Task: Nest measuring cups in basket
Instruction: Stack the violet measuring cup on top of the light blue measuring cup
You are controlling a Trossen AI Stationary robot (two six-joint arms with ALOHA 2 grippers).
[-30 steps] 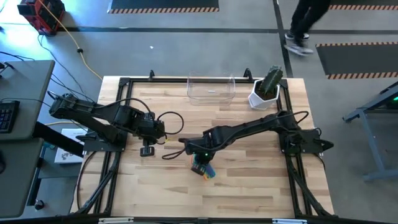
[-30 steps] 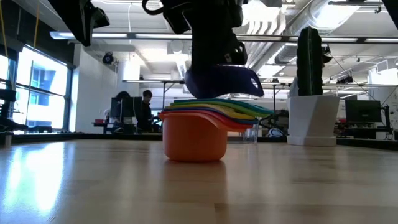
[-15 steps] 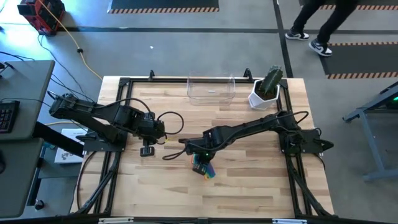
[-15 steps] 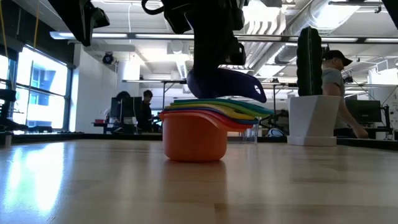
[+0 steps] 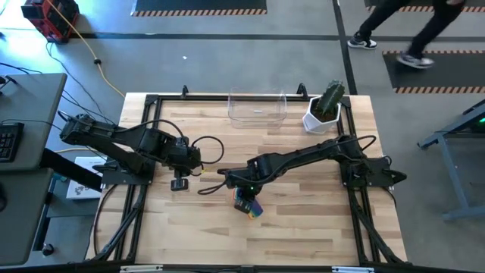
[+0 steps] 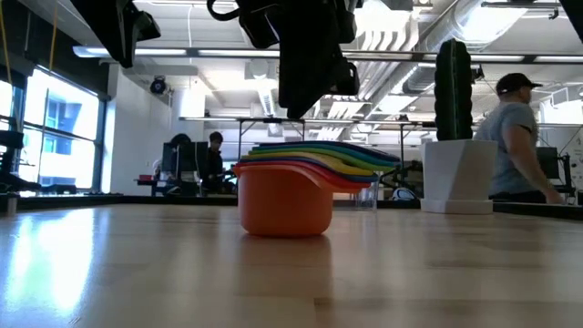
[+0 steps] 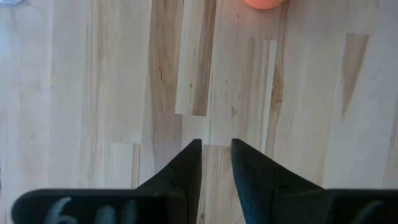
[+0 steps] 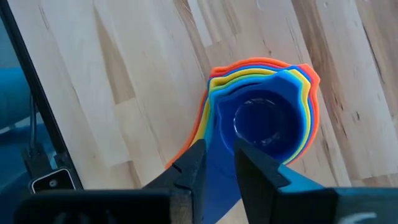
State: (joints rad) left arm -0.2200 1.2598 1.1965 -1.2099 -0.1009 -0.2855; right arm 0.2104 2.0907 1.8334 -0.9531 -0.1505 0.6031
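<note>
Beyond the counter (image 5: pixel 303 220), saw an open workshop and a person walking past. Found the measuring cups (image 5: pixel 248 205) nested in one stack on bare wood near the front middle, well apart from the basket (image 5: pixel 230 110) at the far edge. Saw the right tool (image 8: pixel 217 146) just above the stack, fingers slightly parted, gripping nothing; saw the left tool (image 7: pixel 216 144) off to the side, likewise parted and empty. Judged the stack light, stiff and slick, apt to separate; best pinched across the fanned handles together.

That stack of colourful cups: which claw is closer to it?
The right claw: it hangs directly above the stack of cups. The left claw waits off to the stack's side, over bare table.
</note>
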